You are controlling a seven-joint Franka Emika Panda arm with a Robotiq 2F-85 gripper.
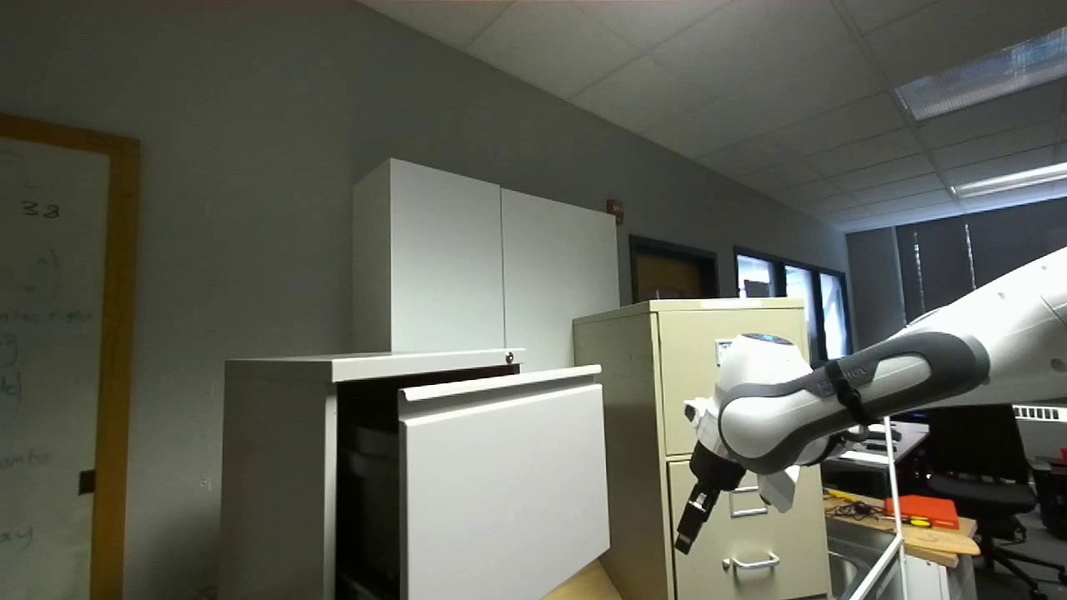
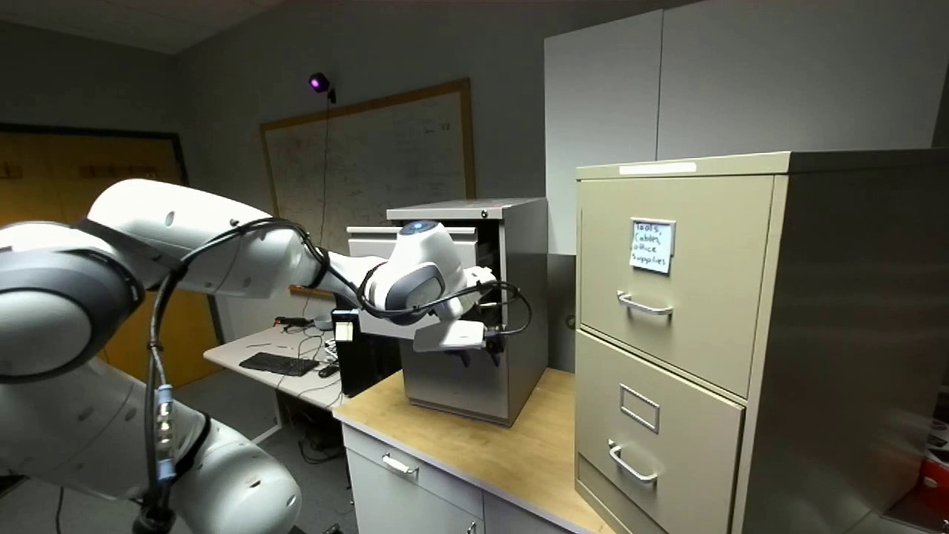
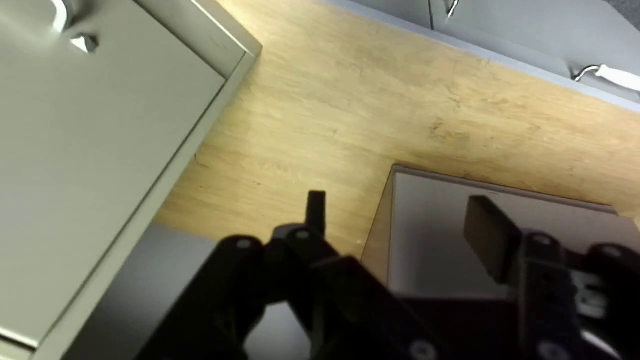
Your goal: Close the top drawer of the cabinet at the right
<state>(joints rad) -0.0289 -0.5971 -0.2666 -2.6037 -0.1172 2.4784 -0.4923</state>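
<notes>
The cabinet is low, light-grey metal and stands on a wooden counter; it shows in both exterior views (image 1: 275, 475) (image 2: 452, 382). Its top drawer (image 1: 504, 492) is pulled well out, with a dark gap behind the front. In an exterior view the arm covers part of the drawer front (image 2: 371, 245). My gripper (image 1: 685, 537) points down, apart from the drawer front, on the filing cabinet's side of it. It also shows in an exterior view (image 2: 480, 359) before the cabinet's lower front. In the wrist view my gripper (image 3: 395, 200) is open and empty; the cabinet's lower front (image 3: 425, 220) lies beyond the fingers.
A beige filing cabinet (image 2: 667, 415) with handles stands close beside the grey cabinet, across a strip of wooden counter (image 2: 474, 437). A white two-door cupboard (image 1: 450, 258) is behind. A desk (image 2: 237, 352) with a keyboard is at the far side.
</notes>
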